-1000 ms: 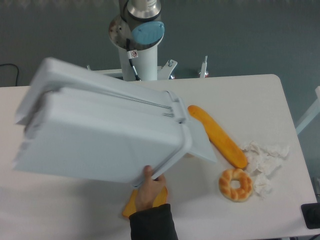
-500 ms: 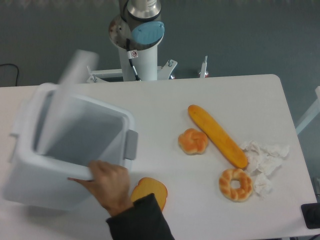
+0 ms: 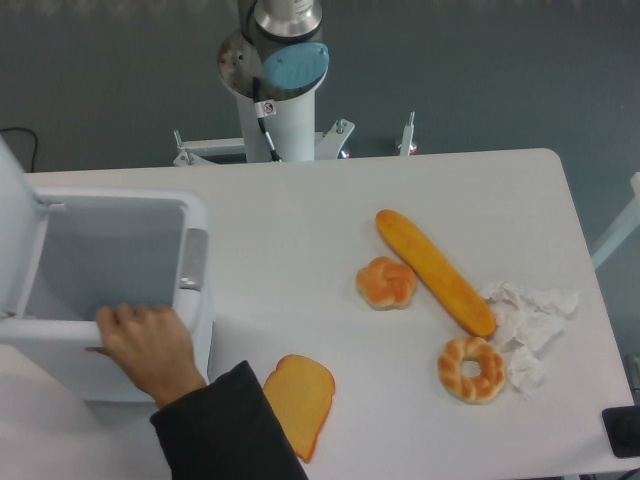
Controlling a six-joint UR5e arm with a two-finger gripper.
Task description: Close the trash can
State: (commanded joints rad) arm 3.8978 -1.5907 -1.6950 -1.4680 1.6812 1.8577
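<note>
The trash can, a large boxy white bin, stands upright at the left of the table with its mouth open. Its lid is swung up along the left side, partly cut off by the frame edge. A grey latch tab shows on its right wall. A person's hand in a dark sleeve grips the bin's near rim. Only the robot's base column is visible behind the table; the gripper is out of view.
On the white table lie a long baguette, a round bun, a ring-shaped bread, a toast slice and crumpled white tissue. A dark object sits at the bottom right corner.
The person set the tipped trash can upright and slid it to the table's left; its lid swung open. The bun and toast it covered now show. The hand moved left with the bin.
</note>
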